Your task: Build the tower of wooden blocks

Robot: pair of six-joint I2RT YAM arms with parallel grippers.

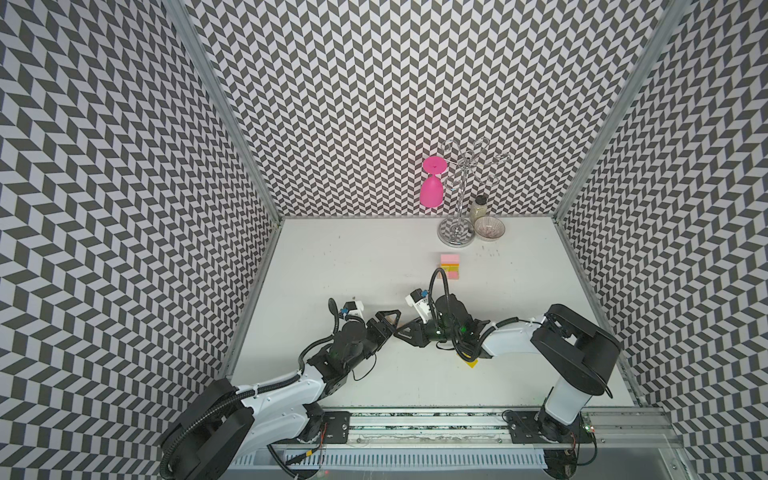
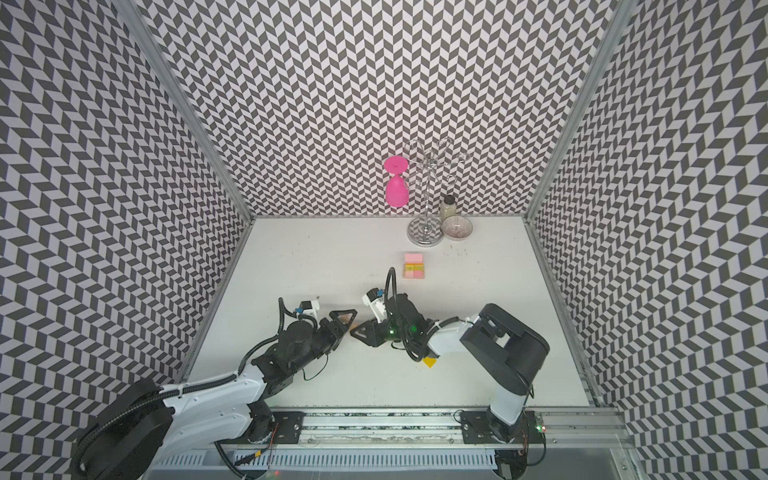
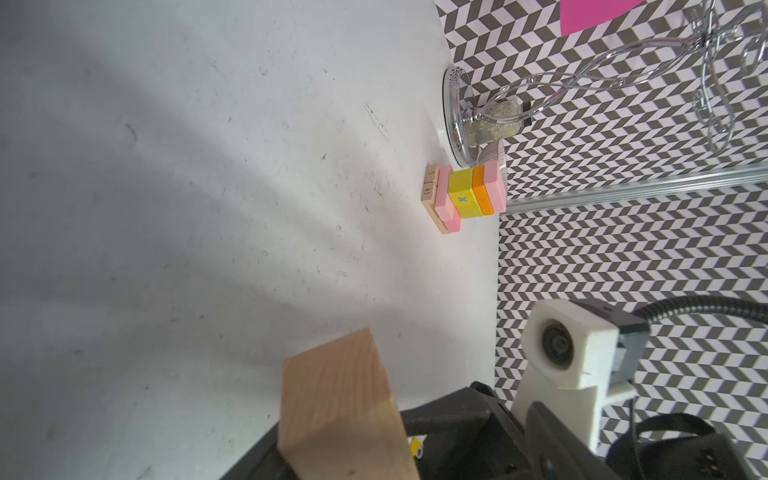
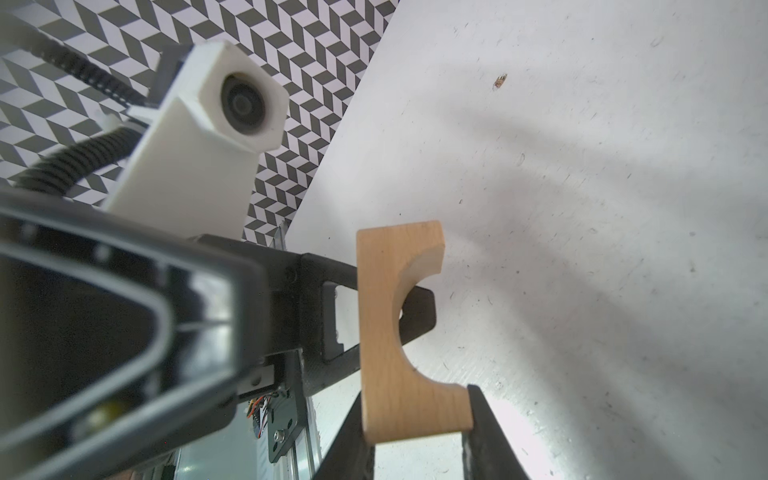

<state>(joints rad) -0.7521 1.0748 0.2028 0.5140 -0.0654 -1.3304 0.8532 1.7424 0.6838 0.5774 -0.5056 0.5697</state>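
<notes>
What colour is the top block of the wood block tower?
Pale pink top block, clearest in the left wrist view.

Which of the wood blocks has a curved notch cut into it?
The tan arch block, gripped in the right claw away from the tower; the tower's pieces are plain bars and cubes.
</notes>
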